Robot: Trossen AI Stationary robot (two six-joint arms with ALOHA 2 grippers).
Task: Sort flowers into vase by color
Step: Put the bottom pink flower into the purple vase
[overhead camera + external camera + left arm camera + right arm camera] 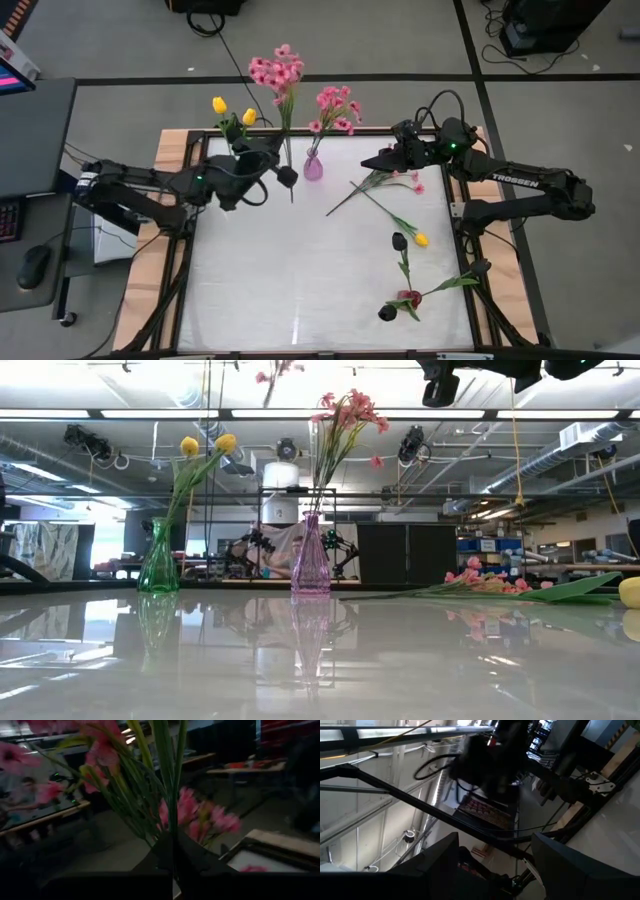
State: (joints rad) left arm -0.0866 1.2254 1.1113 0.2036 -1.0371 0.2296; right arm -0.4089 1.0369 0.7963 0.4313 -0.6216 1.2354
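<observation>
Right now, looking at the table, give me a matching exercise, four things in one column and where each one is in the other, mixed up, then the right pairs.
Things:
1. yellow tulips
2. pink blossom spray with a long green stem
3. clear purple glass vase
4. dark red tulip

Places:
A. gripped in the left gripper, raised above the table
B. standing in the small red vase
C. standing in the green glass vase
D. upright at the table's far edge, holding pink flowers

Pairs: 1-C, 2-A, 3-D, 4-B
</observation>
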